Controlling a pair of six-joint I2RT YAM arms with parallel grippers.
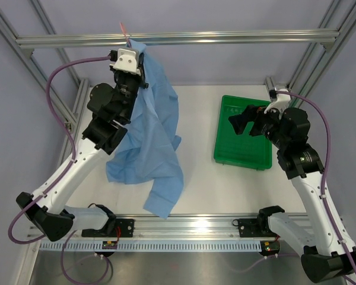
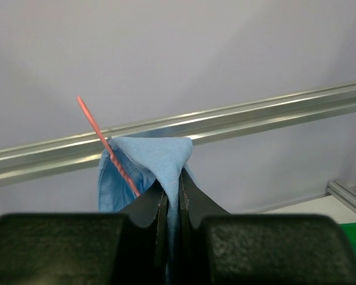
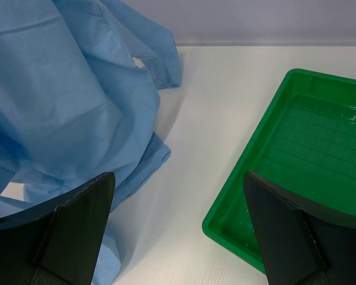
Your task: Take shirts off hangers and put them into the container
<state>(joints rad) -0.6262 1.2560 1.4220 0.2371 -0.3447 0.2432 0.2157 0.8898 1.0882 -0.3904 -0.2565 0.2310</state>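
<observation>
Hanging from high at the far left, the light blue shirt [image 1: 151, 130] trails down past the left arm, and its lower folds reach the white table [image 1: 202, 184] on the near left. Left gripper [image 2: 171, 190]: jaws pinched tight on a peak of shirt cloth, just in front of the far aluminium rail [image 2: 255, 113]. Pink wire hanger [image 2: 107, 145]: one thin strand slants up out of the cloth beside the jaws; cannot tell whether the wire itself is caught in the grip. Green tray [image 1: 222, 151]: flat on the right half of the table, apart from the shirt, nothing in it. Right gripper [image 3: 178, 178]: fingers spread wide, holding nothing, hovering over the tray's left side.
</observation>
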